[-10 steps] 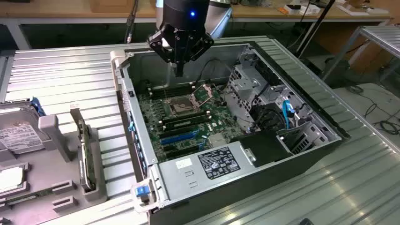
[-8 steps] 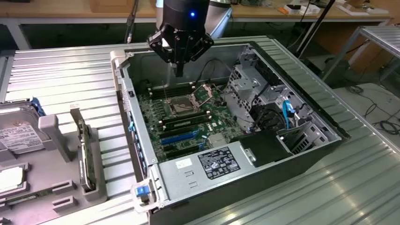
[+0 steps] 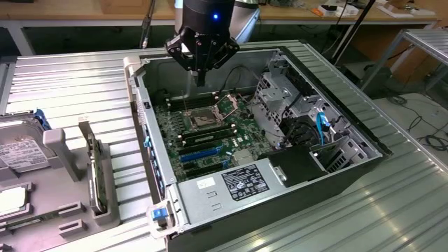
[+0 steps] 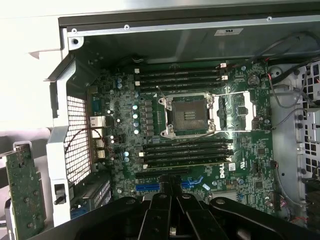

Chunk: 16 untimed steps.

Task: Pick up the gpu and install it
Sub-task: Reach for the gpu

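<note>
Overhead, the empty claw [image 3: 199,79] hangs closed above the motherboard [image 3: 242,128], well apart from the gpu [image 3: 94,173].

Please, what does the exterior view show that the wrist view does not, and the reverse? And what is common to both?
Exterior view adds: the power supply with its label, a blue cable, a hard drive in the grey holder, and the ribbed table.
Wrist view adds: the perforated rear grille and a white logo on the board.
Both: the shut tool above the motherboard, the processor socket, the blue slots, and the gpu standing outside the case.
</note>
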{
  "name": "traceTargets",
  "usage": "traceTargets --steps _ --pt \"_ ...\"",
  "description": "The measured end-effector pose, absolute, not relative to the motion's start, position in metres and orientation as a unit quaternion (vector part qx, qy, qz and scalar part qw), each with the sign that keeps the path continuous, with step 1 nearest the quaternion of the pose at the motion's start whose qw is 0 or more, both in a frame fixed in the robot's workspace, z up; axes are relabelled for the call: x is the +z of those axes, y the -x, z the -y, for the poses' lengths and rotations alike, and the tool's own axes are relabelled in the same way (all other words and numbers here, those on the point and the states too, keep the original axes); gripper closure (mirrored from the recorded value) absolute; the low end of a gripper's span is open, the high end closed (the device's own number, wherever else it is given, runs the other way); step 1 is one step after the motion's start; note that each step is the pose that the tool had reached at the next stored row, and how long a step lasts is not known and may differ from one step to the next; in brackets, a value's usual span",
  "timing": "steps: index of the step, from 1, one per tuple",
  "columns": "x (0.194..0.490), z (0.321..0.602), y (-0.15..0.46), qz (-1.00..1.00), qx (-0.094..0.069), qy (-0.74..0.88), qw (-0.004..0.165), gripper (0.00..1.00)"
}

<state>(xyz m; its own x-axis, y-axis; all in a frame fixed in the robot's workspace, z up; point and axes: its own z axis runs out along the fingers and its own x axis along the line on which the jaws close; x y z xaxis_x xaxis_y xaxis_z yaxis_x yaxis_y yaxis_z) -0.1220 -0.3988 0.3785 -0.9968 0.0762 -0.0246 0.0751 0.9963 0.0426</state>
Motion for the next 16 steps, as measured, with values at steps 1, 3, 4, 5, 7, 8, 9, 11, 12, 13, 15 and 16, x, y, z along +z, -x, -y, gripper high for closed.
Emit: traceTargets --steps 1,3,4,5,7,8,9,11,12,13,15,16 --pt "0.378 0.399 0.122 -0.999 0.021 -0.038 0.013 0.89" --pt "0.378 0.399 0.122 -0.999 0.021 -0.038 0.013 0.89" --pt "0.378 0.399 0.122 -0.999 0.021 -0.038 0.013 0.89" --pt "0.378 0.399 0.122 -0.999 0.021 -0.038 0.013 0.89" --pt "0.378 0.399 0.129 -0.999 0.021 -0.038 0.013 0.89" --pt "0.378 0.400 0.131 -0.999 0.021 -0.038 0.013 0.89" --pt "0.378 0.401 0.136 -0.999 0.022 -0.038 0.013 0.89" --pt "0.378 0.405 0.145 -0.999 0.022 -0.038 0.013 0.89" --pt "0.378 0.407 0.148 -0.999 0.022 -0.038 0.013 0.89" --pt "0.378 0.410 0.152 -0.999 0.022 -0.038 0.013 0.89" --pt "0.378 0.412 0.154 -0.999 0.023 -0.038 0.013 0.89" --pt "0.378 0.413 0.155 -0.999 0.023 -0.038 0.013 0.89"
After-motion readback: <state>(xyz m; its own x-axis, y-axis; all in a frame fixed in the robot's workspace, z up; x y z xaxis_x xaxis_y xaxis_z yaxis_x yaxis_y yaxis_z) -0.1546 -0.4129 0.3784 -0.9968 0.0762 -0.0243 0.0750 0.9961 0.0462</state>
